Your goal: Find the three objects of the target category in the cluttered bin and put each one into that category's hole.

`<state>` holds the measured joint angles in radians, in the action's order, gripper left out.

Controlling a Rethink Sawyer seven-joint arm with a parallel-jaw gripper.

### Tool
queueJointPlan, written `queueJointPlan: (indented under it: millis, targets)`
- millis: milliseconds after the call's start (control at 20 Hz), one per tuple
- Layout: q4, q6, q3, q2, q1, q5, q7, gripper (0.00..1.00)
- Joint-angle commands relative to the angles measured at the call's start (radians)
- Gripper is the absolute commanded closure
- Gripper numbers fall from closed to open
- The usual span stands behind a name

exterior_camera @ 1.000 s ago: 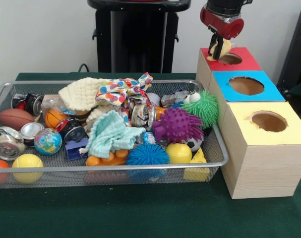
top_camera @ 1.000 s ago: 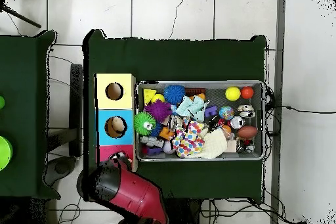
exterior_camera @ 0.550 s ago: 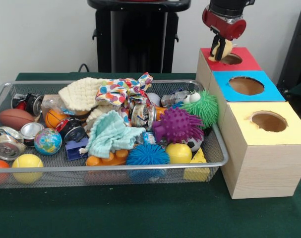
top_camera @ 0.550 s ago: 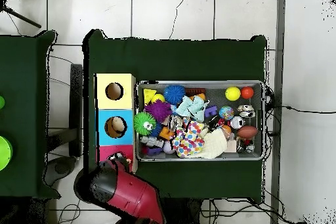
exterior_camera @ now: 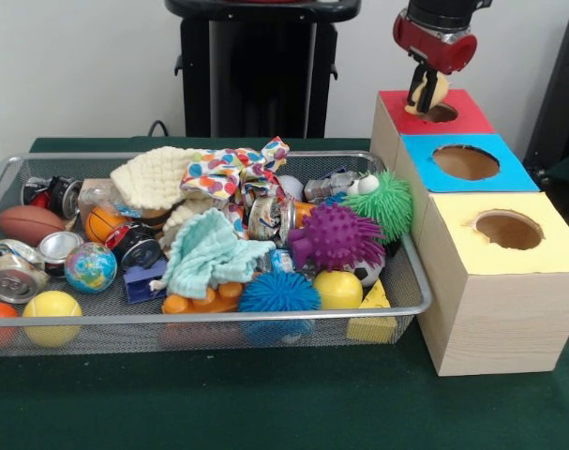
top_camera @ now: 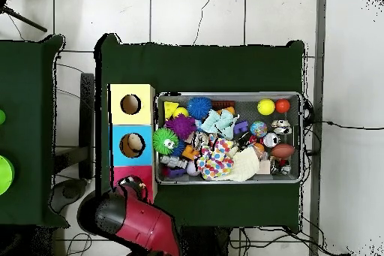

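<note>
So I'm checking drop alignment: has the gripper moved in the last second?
Yes. In the front view the gripper, holding a pale object, has shifted slightly right above the red box.

Even indoor light, soft shadows, little glare

We see the front view evenly and fairly brightly lit, seemingly from above: the wire bin (exterior_camera: 411, 281) casts only a faint shadow on the green tablecloth (exterior_camera: 265, 403), and the yellow-topped box (exterior_camera: 504, 281) shows a slightly darker side. The cans (exterior_camera: 17, 267) carry small highlights. Edges look a little soft throughout. From overhead, the pale floor tiles (top_camera: 195, 13) read bright, while the tablecloth stays dark and flat.
</note>
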<state>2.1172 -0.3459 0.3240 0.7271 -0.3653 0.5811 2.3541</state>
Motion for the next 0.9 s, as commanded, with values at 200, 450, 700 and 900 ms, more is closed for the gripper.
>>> queueJointPlan:
  millis: [200, 450, 700, 900]
  targets:
    - [-0.015, -0.057, -0.093, -0.027, 0.027, 0.085, 0.258, 1.0]
    - [-0.014, -0.063, -0.09, -0.024, 0.025, 0.088, 0.251, 1.0]
    - [-0.024, -0.074, -0.079, -0.031, 0.015, 0.089, 0.264, 1.0]
    - [-0.032, -0.092, -0.064, -0.033, 0.006, 0.084, 0.276, 1.0]
